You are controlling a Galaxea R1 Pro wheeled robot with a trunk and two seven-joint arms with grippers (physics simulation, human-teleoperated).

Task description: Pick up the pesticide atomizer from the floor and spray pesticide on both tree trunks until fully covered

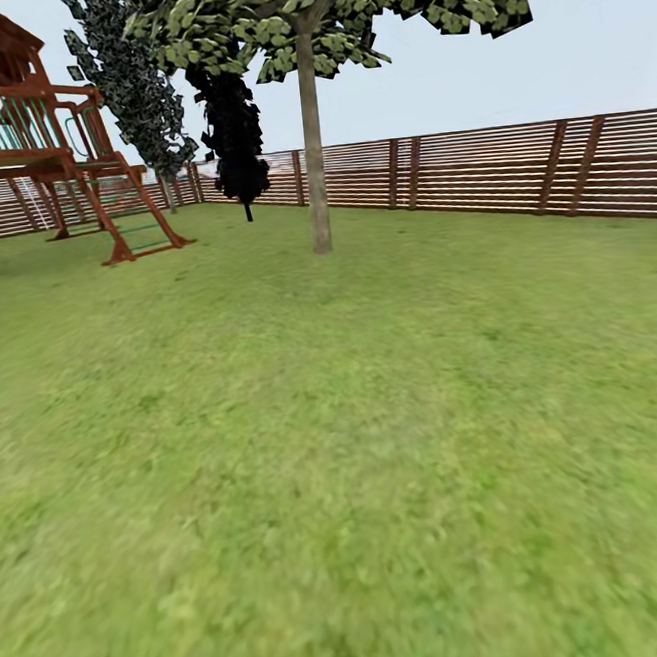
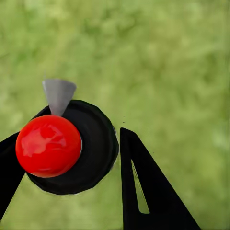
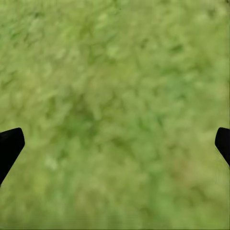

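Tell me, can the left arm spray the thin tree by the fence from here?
Probably not. The left gripper is shut on a red-topped black object, but the thin tree stands far across the lawn; the robot should drive closer first.

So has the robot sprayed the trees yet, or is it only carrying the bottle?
Only carrying it, it seems: the left gripper looks closed around the pesticide atomizer, red top and grey nozzle above grass. In hand: the robot faces open lawn, with its right gripper open. Left: spraying both trunks; there is no white cloud here yet.
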